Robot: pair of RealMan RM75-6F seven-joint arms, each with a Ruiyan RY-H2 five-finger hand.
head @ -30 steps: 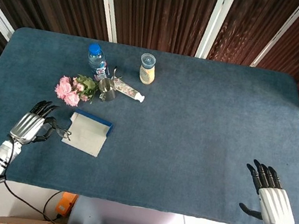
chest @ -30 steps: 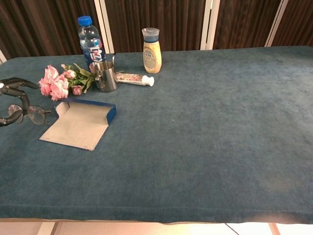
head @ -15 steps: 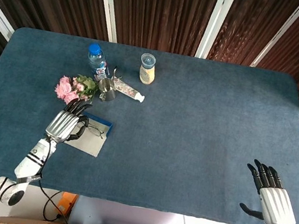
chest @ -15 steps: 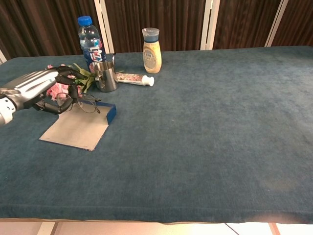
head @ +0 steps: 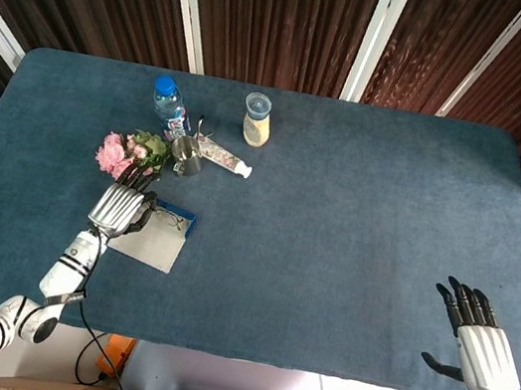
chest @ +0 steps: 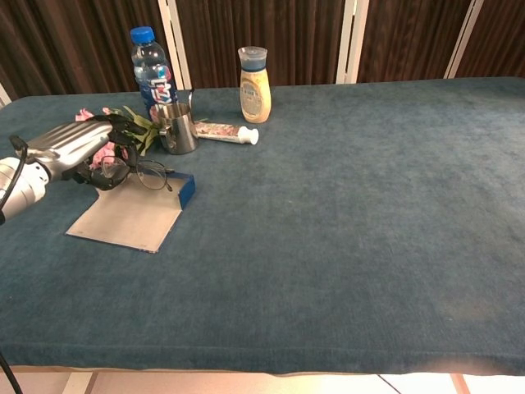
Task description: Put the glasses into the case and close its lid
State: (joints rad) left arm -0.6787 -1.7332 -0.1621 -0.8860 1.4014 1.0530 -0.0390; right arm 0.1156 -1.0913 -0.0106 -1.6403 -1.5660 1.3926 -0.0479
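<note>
The glasses (chest: 135, 174) have thin dark frames and hang in my left hand (chest: 78, 148), right over the blue tray of the open case (chest: 185, 189). In the head view the left hand (head: 120, 208) covers the case's left end and the glasses (head: 171, 222) stick out to its right. The case's grey lid (chest: 127, 216) lies flat open toward the table's front edge. Whether the glasses touch the case I cannot tell. My right hand (head: 478, 347) rests open at the table's front right corner, far from the case.
Behind the case stand pink flowers (head: 118, 154), a metal cup (chest: 176, 128), a water bottle (chest: 151, 66), a tube (chest: 226, 131) and a yellow bottle (chest: 254, 84). The blue table (chest: 344, 213) stretches bare to the right.
My left hand carried the glasses from the table's left side rightward to the case, and still holds them over its blue tray. The right hand barely moved.
</note>
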